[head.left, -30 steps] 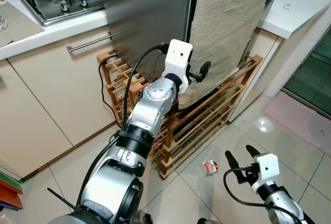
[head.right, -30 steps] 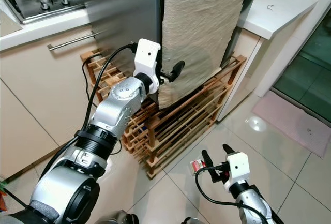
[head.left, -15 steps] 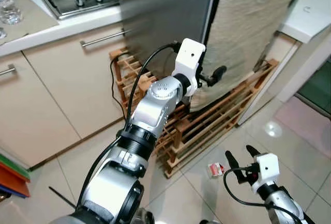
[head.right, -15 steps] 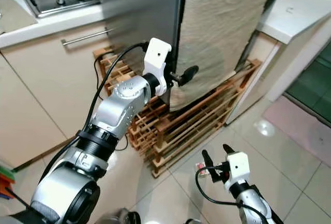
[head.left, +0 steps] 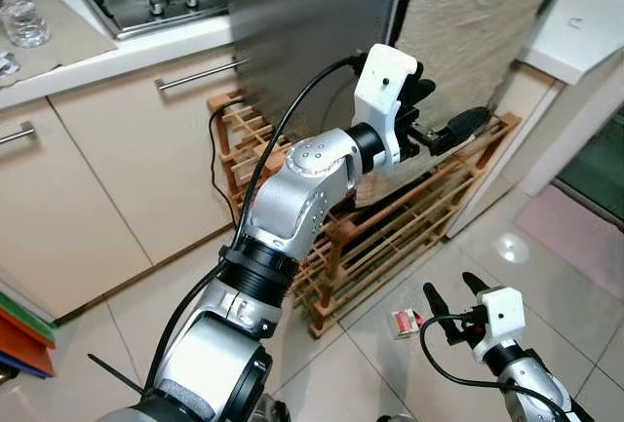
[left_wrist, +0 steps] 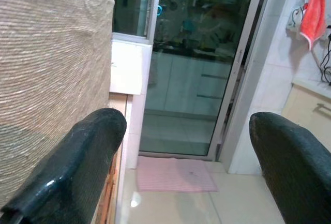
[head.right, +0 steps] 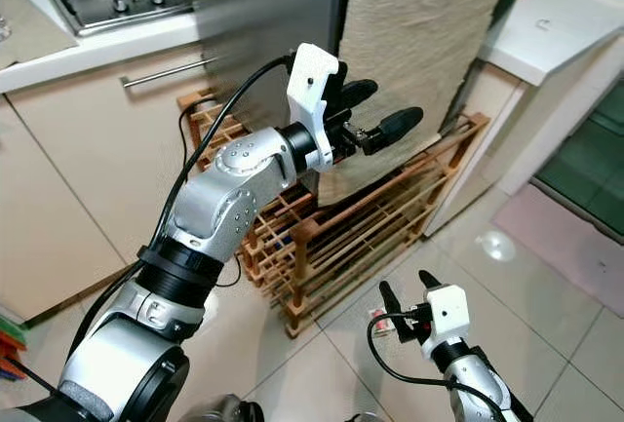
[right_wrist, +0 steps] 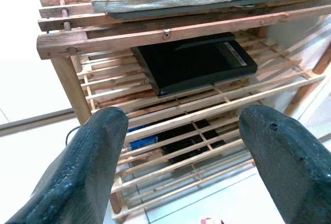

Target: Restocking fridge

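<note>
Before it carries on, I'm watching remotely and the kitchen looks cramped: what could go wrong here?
1. The left gripper is open beside the beige cloth hanging over the fridge; its fingers could snag the cloth and drag it down.
2. A small red and white packet lies on the tiles by the wooden rack, close to the right gripper; a step there might crush it or slip.
3. The left arm's cable loops near the rack and could catch.

Left end effector [head.right: 375, 115] has swung right, fingers now spread
</note>
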